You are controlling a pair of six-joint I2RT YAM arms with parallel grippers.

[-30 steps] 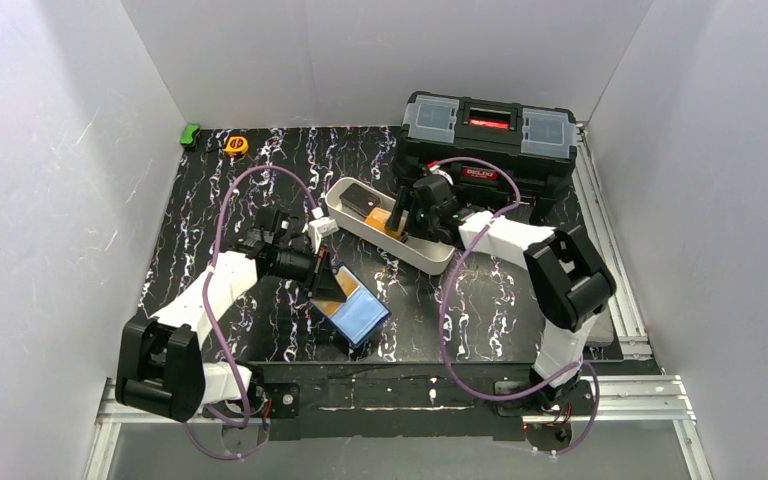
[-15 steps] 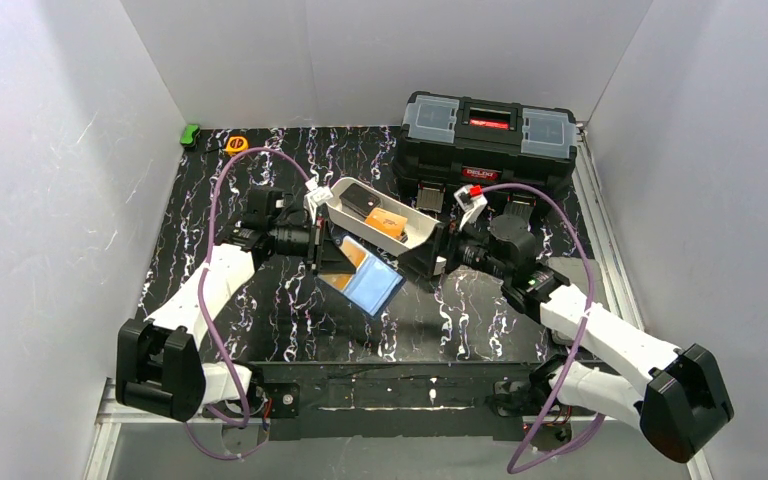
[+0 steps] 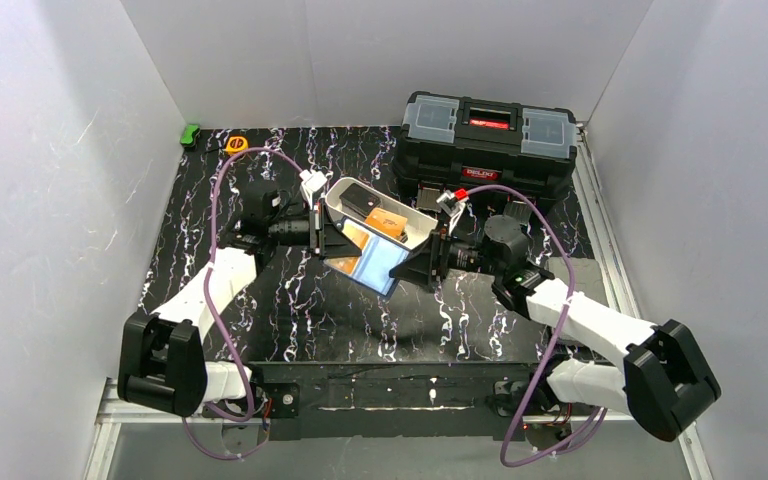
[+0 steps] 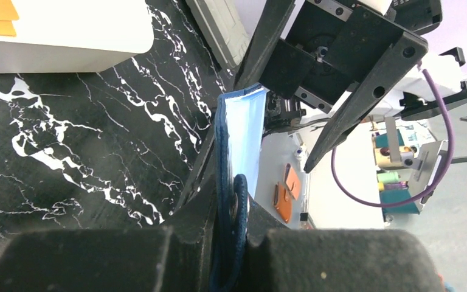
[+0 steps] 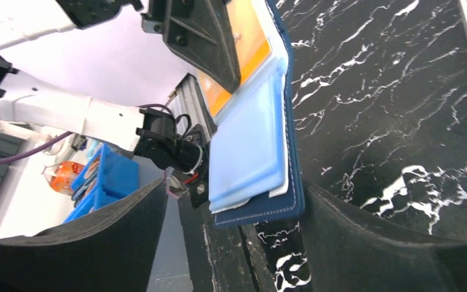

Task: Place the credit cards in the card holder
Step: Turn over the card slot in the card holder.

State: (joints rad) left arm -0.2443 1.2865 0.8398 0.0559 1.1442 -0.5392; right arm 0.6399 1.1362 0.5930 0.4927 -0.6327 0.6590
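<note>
My left gripper [image 3: 332, 243] is shut on the navy card holder [image 3: 378, 266] and holds it open above the table, its light blue inside facing up. An orange-yellow card [image 3: 357, 239] sits in its near half. In the left wrist view the card holder [image 4: 241, 137] is edge-on between my fingers [image 4: 234, 243]. My right gripper [image 3: 418, 265] is open, its fingers on either side of the holder's free end [image 5: 252, 143]; in the right wrist view that gripper [image 5: 237, 240] holds nothing. Another orange card [image 3: 388, 222] and a dark card [image 3: 362, 203] lie in the white tray [image 3: 332, 205].
A big black toolbox [image 3: 488, 135] stands at the back right, just behind the tray. A yellow tape measure [image 3: 237, 144] and a small green object [image 3: 190, 134] lie at the back left. White walls close in three sides.
My right arm left the tray, rose, turned and now faces the card holder. My left gripper lifted the holder off the table and carried it toward the right gripper.
</note>
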